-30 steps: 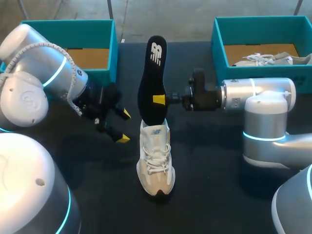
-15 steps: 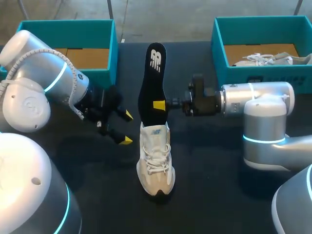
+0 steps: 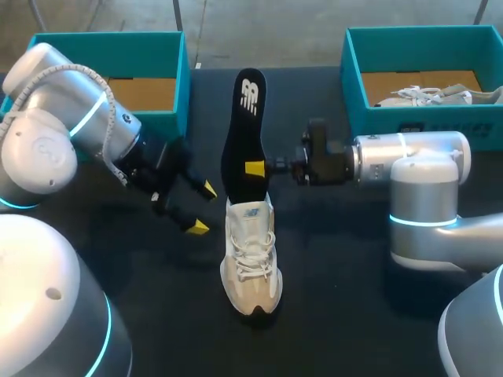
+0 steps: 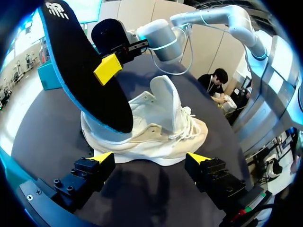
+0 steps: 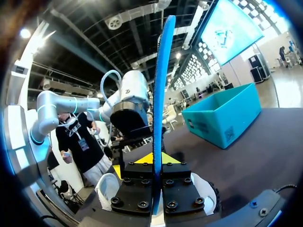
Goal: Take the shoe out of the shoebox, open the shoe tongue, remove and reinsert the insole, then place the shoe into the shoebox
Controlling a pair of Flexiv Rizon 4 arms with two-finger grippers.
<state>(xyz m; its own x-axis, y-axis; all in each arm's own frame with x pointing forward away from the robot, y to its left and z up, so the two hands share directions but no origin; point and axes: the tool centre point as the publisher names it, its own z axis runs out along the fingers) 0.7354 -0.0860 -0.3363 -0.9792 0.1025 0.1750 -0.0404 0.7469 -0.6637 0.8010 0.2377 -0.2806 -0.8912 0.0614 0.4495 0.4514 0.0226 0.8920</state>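
Observation:
A white shoe (image 3: pixel 251 255) stands on the black table, toe toward the near edge. Its black insole (image 3: pixel 242 133), blue underneath, stands nearly upright with its lower end just above the shoe's opening. My right gripper (image 3: pixel 255 168) is shut on the insole's middle. In the right wrist view the insole (image 5: pixel 160 94) shows edge-on between the yellow tips of that gripper (image 5: pixel 155 158). My left gripper (image 3: pixel 200 208) is open just left of the shoe and holds nothing. In the left wrist view the shoe (image 4: pixel 156 127) lies side-on just ahead of the open left gripper (image 4: pixel 150 158), its tongue raised, with the insole (image 4: pixel 80 71) leaning above it.
A teal shoebox (image 3: pixel 169 39) stands at the back left, showing only its cardboard floor. A second teal box (image 3: pixel 409 35) at the back right holds another white shoe (image 3: pixel 440 96). Bare black table lies around and in front of the shoe.
The insole has come down slightly toward the shoe with my right gripper. My left arm has shifted a little, its open gripper staying beside the shoe.

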